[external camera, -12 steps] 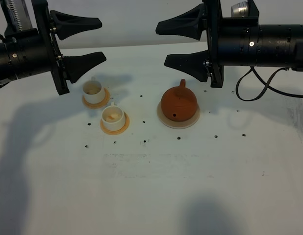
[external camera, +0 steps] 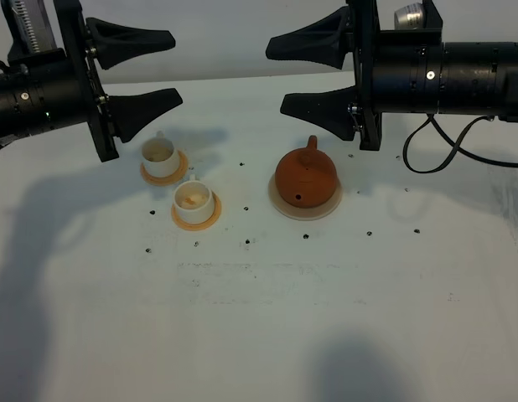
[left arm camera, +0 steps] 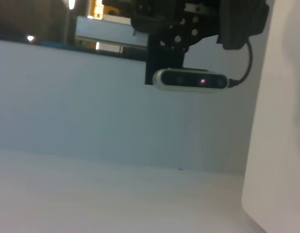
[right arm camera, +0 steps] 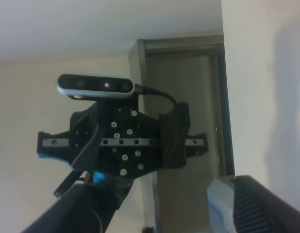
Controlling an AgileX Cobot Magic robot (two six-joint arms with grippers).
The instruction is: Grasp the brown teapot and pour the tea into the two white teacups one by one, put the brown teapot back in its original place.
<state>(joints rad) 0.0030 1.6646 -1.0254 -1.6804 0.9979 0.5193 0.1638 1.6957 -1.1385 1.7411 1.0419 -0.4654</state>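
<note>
In the exterior high view the brown teapot (external camera: 306, 177) stands upright on the cream-beige saucer (external camera: 280, 203), right of centre. The two white teacups stand to its left, each on an orange-tan coaster: one further back (external camera: 159, 154), one nearer (external camera: 194, 199). My left gripper (external camera: 177, 67) is open and empty, held high above the rear cup and pointing right. My right gripper (external camera: 274, 74) is open and empty, held high behind the teapot and pointing left. Neither touches anything. The wrist views show none of the task's things.
The white table (external camera: 326, 318) has small dark specks around the cups and teapot. A black cable (external camera: 435, 155) hangs from the right arm. The right wrist view shows the other arm's gripper mount and camera (right arm camera: 96, 85); the left wrist view shows a camera (left arm camera: 191, 79).
</note>
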